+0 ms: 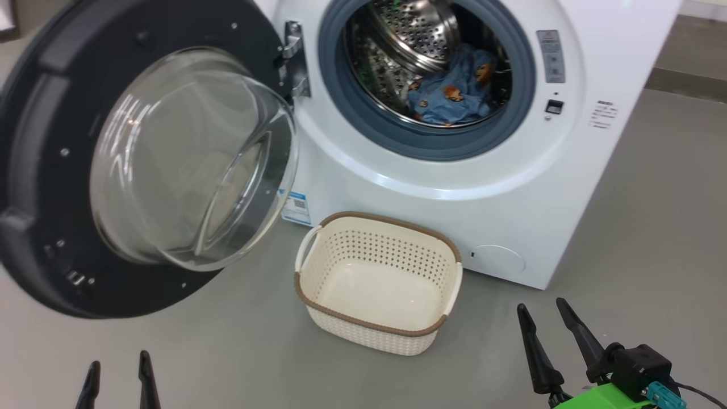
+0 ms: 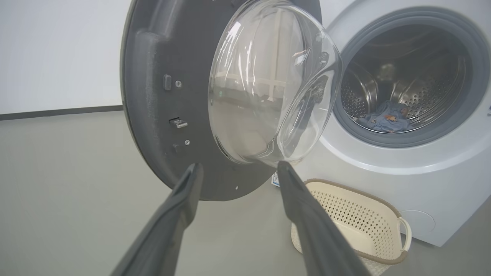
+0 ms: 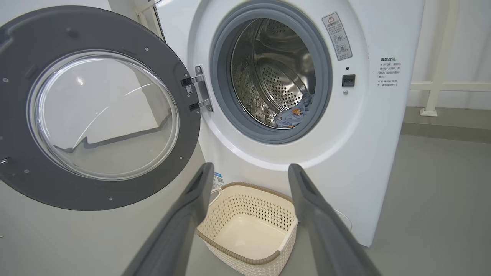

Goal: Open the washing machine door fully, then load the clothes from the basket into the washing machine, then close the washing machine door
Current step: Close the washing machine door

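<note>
Left claw (image 1: 119,359) at lower left and right claw (image 1: 539,305) at lower right hung wide open, empty. I judged loading done, closing next. The white boxy washing machine (image 1: 511,199) filled the upper right. Its round door (image 1: 40,142), a dark rim around bulging clear glass, stood swung out at left, wanting a steady push. The cream perforated plastic basket (image 1: 369,338) sat empty at centre. Soft blue bear-print clothes (image 1: 448,96) lay in the steel drum (image 1: 420,28).

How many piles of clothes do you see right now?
1: the clothes lie in one pile at the bottom of the drum. The basket is empty. Separate garments within the pile cannot be told apart; some may be hidden.
</note>
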You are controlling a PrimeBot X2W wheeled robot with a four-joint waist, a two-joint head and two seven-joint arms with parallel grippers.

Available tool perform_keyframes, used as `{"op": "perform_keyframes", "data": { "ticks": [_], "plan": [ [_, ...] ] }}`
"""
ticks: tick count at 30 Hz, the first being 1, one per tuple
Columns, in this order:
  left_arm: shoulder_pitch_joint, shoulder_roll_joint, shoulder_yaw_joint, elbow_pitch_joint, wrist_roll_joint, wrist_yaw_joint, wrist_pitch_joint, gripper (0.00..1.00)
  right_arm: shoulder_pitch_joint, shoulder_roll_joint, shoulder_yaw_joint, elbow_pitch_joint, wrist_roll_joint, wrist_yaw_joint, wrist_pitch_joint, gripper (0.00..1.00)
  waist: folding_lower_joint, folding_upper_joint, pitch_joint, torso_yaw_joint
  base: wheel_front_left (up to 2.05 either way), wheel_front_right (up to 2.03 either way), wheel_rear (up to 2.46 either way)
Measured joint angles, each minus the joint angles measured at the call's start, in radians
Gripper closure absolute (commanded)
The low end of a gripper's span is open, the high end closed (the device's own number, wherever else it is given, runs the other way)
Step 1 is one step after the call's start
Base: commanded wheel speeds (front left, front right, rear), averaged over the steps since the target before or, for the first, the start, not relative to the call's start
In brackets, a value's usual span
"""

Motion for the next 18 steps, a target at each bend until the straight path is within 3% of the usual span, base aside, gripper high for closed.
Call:
{"op": "perform_keyframes", "data": {
  "ticks": [18],
  "plan": [
    [0.0,0.0,0.008,0.002,-0.017,0.022,0.0,0.0,-0.003,0.0,0.0,0.001,-0.01,0.0,0.0,0.0,0.0,0.0,0.027,0.082,0.0,0.0,0.0]
  ]
}}
